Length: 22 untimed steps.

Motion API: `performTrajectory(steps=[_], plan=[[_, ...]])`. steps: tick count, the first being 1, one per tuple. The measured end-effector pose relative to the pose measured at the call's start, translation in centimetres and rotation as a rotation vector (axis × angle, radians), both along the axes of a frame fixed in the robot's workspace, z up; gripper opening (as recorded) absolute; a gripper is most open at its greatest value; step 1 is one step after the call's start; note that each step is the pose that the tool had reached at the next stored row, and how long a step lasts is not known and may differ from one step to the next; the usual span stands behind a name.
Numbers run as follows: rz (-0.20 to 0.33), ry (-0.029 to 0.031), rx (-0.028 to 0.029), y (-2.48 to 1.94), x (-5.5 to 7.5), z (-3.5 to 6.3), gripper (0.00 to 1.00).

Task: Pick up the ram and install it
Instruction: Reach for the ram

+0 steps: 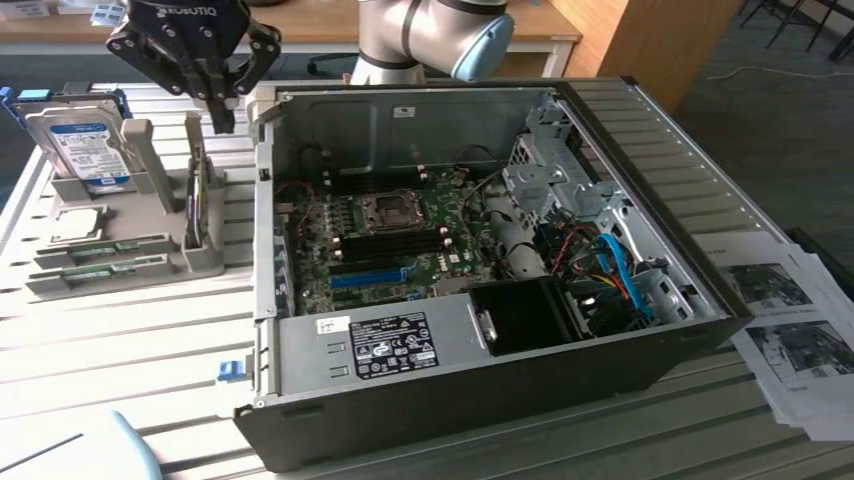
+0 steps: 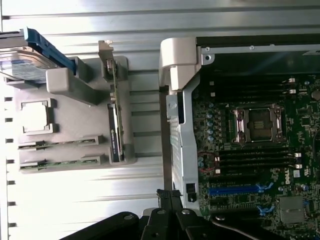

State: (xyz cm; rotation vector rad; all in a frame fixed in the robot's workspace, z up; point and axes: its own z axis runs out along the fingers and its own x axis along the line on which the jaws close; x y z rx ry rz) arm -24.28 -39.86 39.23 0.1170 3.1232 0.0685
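Two green ram sticks [image 1: 104, 250] [image 2: 60, 144] lie edge-up in the low slots of a grey holder [image 1: 147, 262] on the exterior view's left; the second stick [image 1: 96, 270] [image 2: 61, 161] sits just beside the first. My gripper [image 1: 223, 118] [image 2: 169, 196] hangs above the holder's far end, near the open computer case's wall [image 1: 267, 150], shut with nothing between its fingers. It is well clear of both sticks. The black motherboard slots [image 1: 400, 240] [image 2: 255, 157] lie inside the case next to the processor socket [image 1: 391, 208].
A silver hard drive [image 1: 83, 145] [image 2: 25, 62] leans in the holder's back. A thin card [image 1: 198, 200] [image 2: 114, 125] stands upright in it, and a square chip [image 1: 78, 222] [image 2: 35, 116] lies flat. A blue slot [image 1: 367, 277] marks the motherboard. Papers [image 1: 787, 330] lie right of the case.
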Motion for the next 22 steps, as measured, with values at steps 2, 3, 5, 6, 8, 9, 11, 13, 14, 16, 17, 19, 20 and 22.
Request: performTrajectory(steps=[2,3,5,6,8,9,11,13,14,16,17,19,20,22], plan=[[0.000,0.0007,0.0000,0.00,-0.4,0.00,0.09],[0.000,0.0010,0.0000,0.01,-0.6,0.00,0.09],[0.000,0.0015,0.0000,0.01,-1.0,-0.01,0.09],[0.000,0.0019,0.0000,0.01,-1.1,-0.01,0.09],[0.000,0.0024,0.0000,0.02,-1.6,-0.02,0.09],[0.000,0.0027,0.0000,0.02,-1.8,-0.02,0.09],[0.000,0.0032,0.0000,0.02,-2.2,-0.02,0.09],[0.000,0.0037,0.0000,0.03,-2.6,-0.03,0.09],[0.000,0.0040,-0.0001,0.03,-2.8,-0.03,0.09],[0.000,0.0045,0.0000,0.04,-3.2,-0.04,0.09],[0.000,0.0048,0.0000,0.04,-3.4,-0.04,0.09],[0.000,0.0055,-0.0001,0.05,-3.8,-0.04,0.09],[0.000,0.0057,0.0000,0.05,-4.0,-0.05,0.09],[0.000,0.0062,0.0000,0.06,-4.4,-0.06,0.09]])
